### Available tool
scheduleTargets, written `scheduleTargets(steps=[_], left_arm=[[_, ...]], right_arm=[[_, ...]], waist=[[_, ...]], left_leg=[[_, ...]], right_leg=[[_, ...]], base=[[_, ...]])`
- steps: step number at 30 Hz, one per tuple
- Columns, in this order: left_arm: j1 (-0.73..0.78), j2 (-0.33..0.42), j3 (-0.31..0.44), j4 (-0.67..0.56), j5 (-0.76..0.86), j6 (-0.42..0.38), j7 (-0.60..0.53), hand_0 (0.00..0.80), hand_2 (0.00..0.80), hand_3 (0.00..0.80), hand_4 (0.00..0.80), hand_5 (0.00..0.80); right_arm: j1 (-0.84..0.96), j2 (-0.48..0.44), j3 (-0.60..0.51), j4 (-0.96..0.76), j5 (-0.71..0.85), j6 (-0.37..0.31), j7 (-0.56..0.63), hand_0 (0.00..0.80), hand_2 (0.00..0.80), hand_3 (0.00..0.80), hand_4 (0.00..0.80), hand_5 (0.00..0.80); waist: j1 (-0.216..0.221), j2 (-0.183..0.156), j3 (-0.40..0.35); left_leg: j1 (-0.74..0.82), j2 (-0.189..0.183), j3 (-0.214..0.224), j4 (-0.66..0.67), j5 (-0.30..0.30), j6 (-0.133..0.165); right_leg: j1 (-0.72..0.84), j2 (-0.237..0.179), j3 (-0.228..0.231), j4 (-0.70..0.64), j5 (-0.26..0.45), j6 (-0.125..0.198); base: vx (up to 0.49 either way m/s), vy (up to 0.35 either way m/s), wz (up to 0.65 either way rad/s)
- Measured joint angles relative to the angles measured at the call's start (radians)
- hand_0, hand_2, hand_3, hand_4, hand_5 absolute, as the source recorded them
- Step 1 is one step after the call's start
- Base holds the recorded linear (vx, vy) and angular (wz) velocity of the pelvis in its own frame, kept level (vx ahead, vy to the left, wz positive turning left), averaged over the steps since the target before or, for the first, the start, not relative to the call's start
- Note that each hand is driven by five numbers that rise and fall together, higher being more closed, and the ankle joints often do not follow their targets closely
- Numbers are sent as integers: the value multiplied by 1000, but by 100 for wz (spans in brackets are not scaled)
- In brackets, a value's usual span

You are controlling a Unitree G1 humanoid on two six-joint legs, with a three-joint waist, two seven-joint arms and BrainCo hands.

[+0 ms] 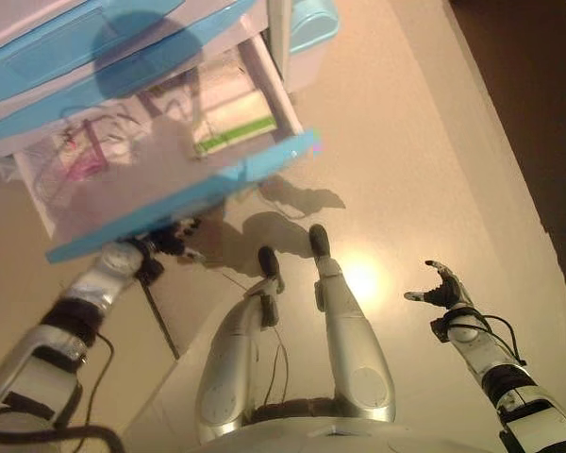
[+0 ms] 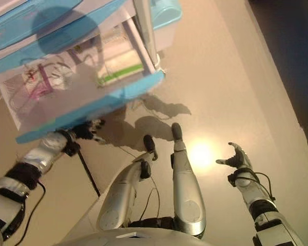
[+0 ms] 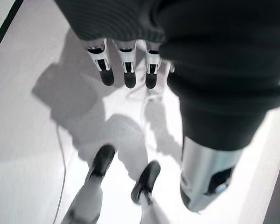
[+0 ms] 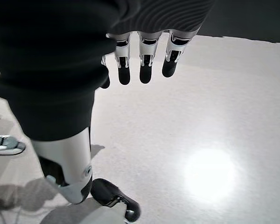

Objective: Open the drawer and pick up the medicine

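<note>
The medicine box (image 1: 234, 129) lies in the right half of the open drawer (image 1: 184, 193), by its right side wall. The drawer projects from the cabinet (image 1: 94, 47) at far left. The left hand (image 1: 174, 238) sits just under the drawer front, fingers straight, holding nothing. The right hand (image 1: 441, 286) hangs over the floor (image 1: 415, 151) at near right, fingers relaxed and empty.

The drawer (image 1: 160, 203) looks like plastic: a smooth, opaque light-blue front and whitish, opaque walls, with the contents showing through the open top. Inside, the medicine (image 1: 228, 127) is a matt paper-like box with a green strip. The floor (image 2: 220, 92) is smooth and glossy, throwing back a bright glare. Both hands (image 3: 126, 70) (image 4: 142, 67) have silvery metallic-looking fingers with dark matt tips and a ribbed dark cover.
</note>
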Motion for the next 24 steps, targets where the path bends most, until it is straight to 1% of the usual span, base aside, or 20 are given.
scheduleTargets(steps=[1,3,5,6,7,9,10,12,14,15,18,19,22,24], left_arm=[[-38,10,0,23,-17,16,-3,0,0,0,0,0],[-125,12,1,123,-34,59,-2,0,0,0,0,0],[-204,12,-1,236,-38,83,18,0,0,0,0,0],[-245,12,2,288,-55,91,51,0,0,0,0,0],[-283,12,8,340,-72,92,93,0,0,0,0,0],[-386,1,11,520,-81,71,182,0,0,0,0,0],[-391,-8,16,574,-81,68,213,0,0,0,0,0],[-405,-23,17,655,-78,29,279,0,0,0,0,0],[-407,-52,18,694,-53,-21,372,0,0,0,0,0],[-407,-56,22,701,-47,-28,396,0,0,0,0,0],[-406,-65,75,705,-32,-65,467,0,0,0,0,0],[-404,-67,89,704,-32,-79,469,0,0,0,0,0],[-379,-69,128,676,-34,-95,460,0,0,0,0,0],[-331,-68,152,622,-59,-122,440,0,0,0,0,0]], right_arm=[[0,-5,0,0,-7,-1,1,0,0,0,0,0],[1,-10,12,-4,-11,-10,-1,0,0,0,0,0],[5,-12,35,-13,-15,-27,-2,0,0,0,0,0],[6,-12,41,-21,-15,-31,-3,0,0,0,0,0],[9,-12,49,-23,-15,-31,-4,0,0,0,0,0],[17,-9,73,-29,-16,-32,-7,0,0,0,0,0],[19,-9,81,-32,-18,-34,-11,0,0,0,0,0],[23,-8,106,-44,-18,-36,-24,0,0,0,0,0],[27,-2,118,-45,-18,-35,-24,0,0,0,0,0],[27,-2,125,-47,-18,-36,-25,0,0,0,0,0],[27,1,144,-59,-23,-36,-25,0,0,0,0,0],[29,2,144,-58,-28,-35,-25,0,0,0,0,0],[30,5,145,-61,-41,-35,-25,0,0,0,0,0],[29,11,145,-61,-45,-34,-25,0,0,0,0,0]], waist=[[-4,0,0],[-17,0,0],[-34,0,0],[-41,0,0],[-46,0,0],[-58,-1,0],[-65,-1,0],[-75,-1,0],[-73,-5,-1],[-73,-7,-1],[-73,-23,4],[-73,-26,4],[-74,-27,4],[-70,-27,4]], left_leg=[[1,1,8,5,-5,1],[1,12,24,35,-26,3],[0,21,27,63,-45,2],[-2,25,30,72,-51,4],[-8,30,32,84,-58,4],[-17,37,31,112,-72,1],[-18,43,31,119,-77,1],[-29,49,29,139,-86,-1],[-34,51,19,161,-94,-4],[-40,51,9,170,-97,-5],[-59,49,-29,189,-97,-5],[-62,48,-37,193,-97,-5],[-64,47,-40,196,-98,-4],[-64,46,-46,195,-98,-3]], right_leg=[[2,3,9,-5,5,3],[11,11,25,-10,11,3],[21,16,27,-11,10,3],[22,19,32,-10,10,3],[21,23,34,-9,10,3],[23,29,34,-8,11,3],[24,31,34,-8,11,3],[21,37,33,-4,11,3],[20,45,32,3,10,3],[18,48,32,5,9,4],[13,54,27,10,10,4],[13,55,26,9,10,4],[15,52,23,8,10,4],[18,49,16,7,10,4]], base=[[70,92,-29],[55,56,-26],[49,11,-15],[50,-22,-12],[46,-35,-11],[32,-34,-6],[26,-41,-5],[33,-46,-3],[37,-44,-4],[31,-56,-4],[17,-54,0],[3,-54,5],[-13,-77,3],[-31,-121,6]])
